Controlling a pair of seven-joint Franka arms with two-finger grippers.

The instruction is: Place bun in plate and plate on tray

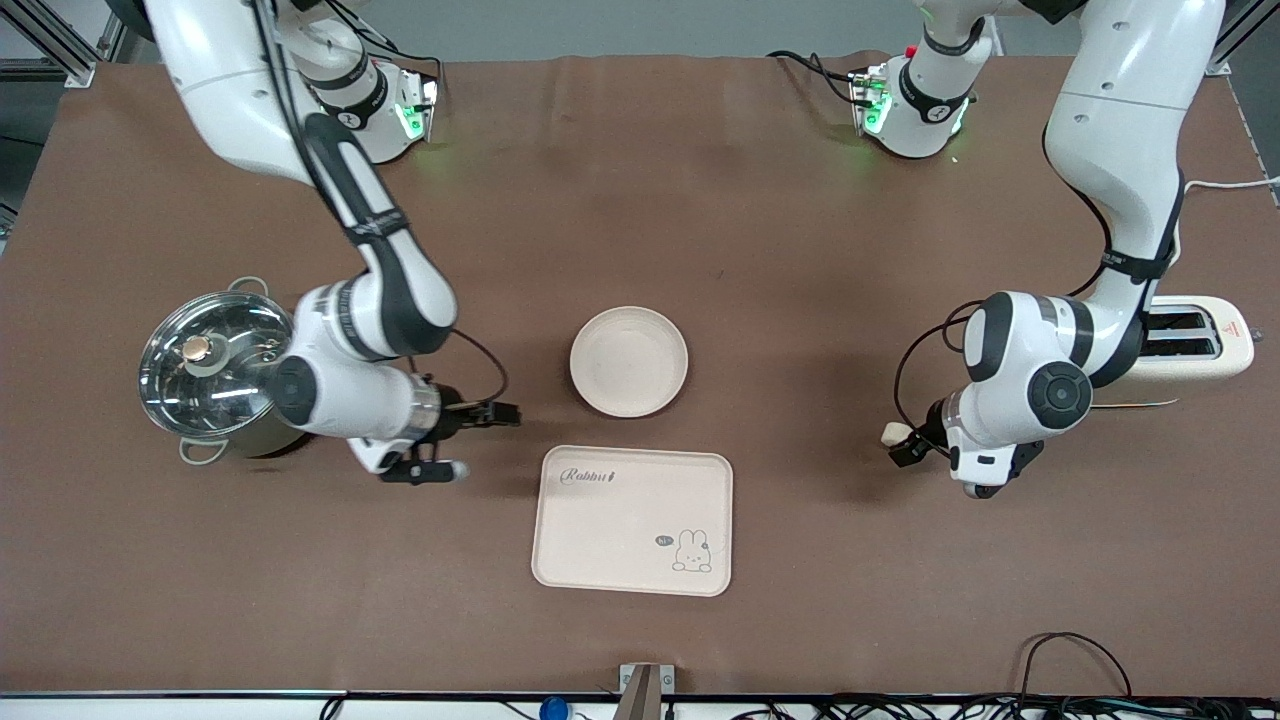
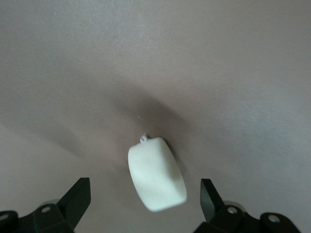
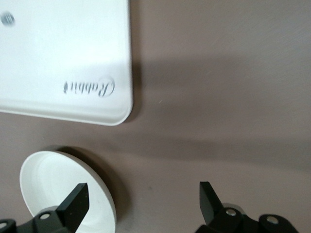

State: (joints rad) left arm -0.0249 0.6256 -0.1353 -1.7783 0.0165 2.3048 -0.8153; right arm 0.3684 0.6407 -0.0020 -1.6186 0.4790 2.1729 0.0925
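The bun (image 1: 893,433) is a small pale puck on the brown cloth toward the left arm's end of the table. My left gripper (image 1: 902,445) is open around it. In the left wrist view the bun (image 2: 156,174) stands tilted on its edge between the two fingers of the gripper (image 2: 145,189), with a gap on each side. The empty round plate (image 1: 629,361) sits mid-table. The Rabbit tray (image 1: 632,520) lies just nearer to the front camera than the plate. My right gripper (image 1: 478,440) is open and empty, well above the table beside the tray and plate. Its wrist view (image 3: 142,190) shows the plate (image 3: 63,189) and the tray (image 3: 63,53).
A steel pot with a glass lid (image 1: 212,365) stands at the right arm's end of the table, close to the right arm's wrist. A cream toaster (image 1: 1195,340) stands at the left arm's end, beside the left arm. Cables lie along the table's near edge.
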